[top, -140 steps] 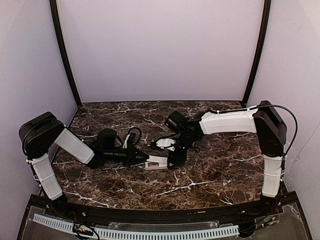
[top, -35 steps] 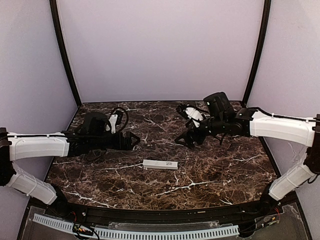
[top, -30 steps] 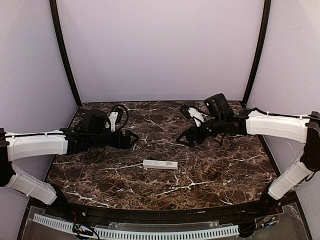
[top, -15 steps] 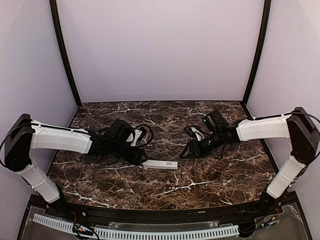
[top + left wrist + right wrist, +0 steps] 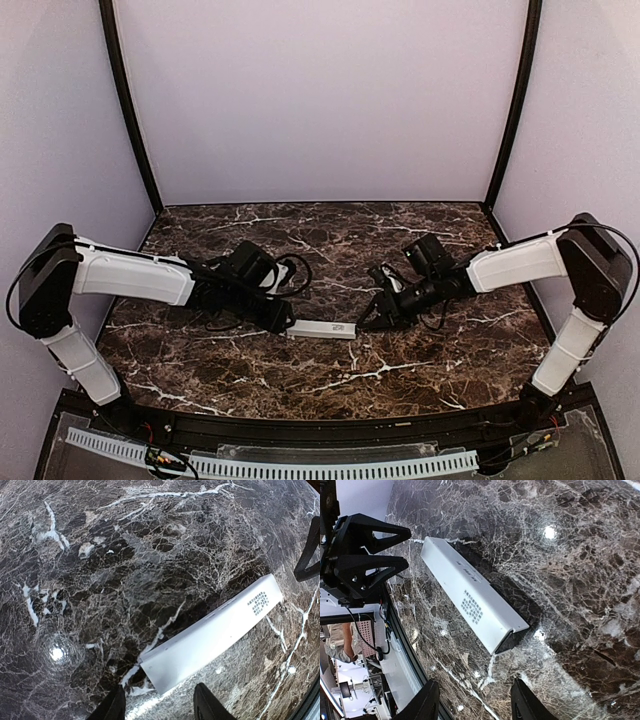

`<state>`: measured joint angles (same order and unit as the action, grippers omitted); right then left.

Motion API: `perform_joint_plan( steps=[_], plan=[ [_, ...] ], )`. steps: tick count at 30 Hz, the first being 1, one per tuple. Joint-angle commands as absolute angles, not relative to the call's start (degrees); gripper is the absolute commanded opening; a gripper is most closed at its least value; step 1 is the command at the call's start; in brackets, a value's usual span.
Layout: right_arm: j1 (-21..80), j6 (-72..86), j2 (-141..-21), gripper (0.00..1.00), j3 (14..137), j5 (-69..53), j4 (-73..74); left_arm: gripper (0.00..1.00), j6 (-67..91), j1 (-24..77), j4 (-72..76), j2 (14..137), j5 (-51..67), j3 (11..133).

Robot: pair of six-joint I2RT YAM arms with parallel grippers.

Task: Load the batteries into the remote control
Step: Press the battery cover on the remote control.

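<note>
From above, the remote control (image 5: 320,329) lies flat near the middle of the marble table (image 5: 430,370). The left gripper (image 5: 288,322) is low at its left end and the right gripper (image 5: 368,320) is low at its right end.

In the left wrist view, the left fingers (image 5: 116,707) stand partly apart and grip nothing. The near end of the remote control (image 5: 210,635) sits just ahead of the gap.

In the right wrist view, the right fingers (image 5: 427,702) are also partly spread and empty. The remote control (image 5: 470,595) runs away from them toward the left gripper (image 5: 405,547).
</note>
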<state>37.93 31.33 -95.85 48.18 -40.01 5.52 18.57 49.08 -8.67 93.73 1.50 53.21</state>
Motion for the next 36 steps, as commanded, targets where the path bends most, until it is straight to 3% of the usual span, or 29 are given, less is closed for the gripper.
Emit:
perform_joint_plan(
  steps=[1, 36],
  plan=[
    [38.2, 33.9, -97.2, 0.47, 47.6, -41.9, 1.0, 0.47, 18.4, 49.6, -11.3, 94.5, 0.7, 54.7],
    [38.6, 37.9, -104.8, 0.32, 49.3, -43.1, -4.6, 0.29, 17.8, 50.2, -11.2, 98.3, -0.4, 56.1]
  ],
)
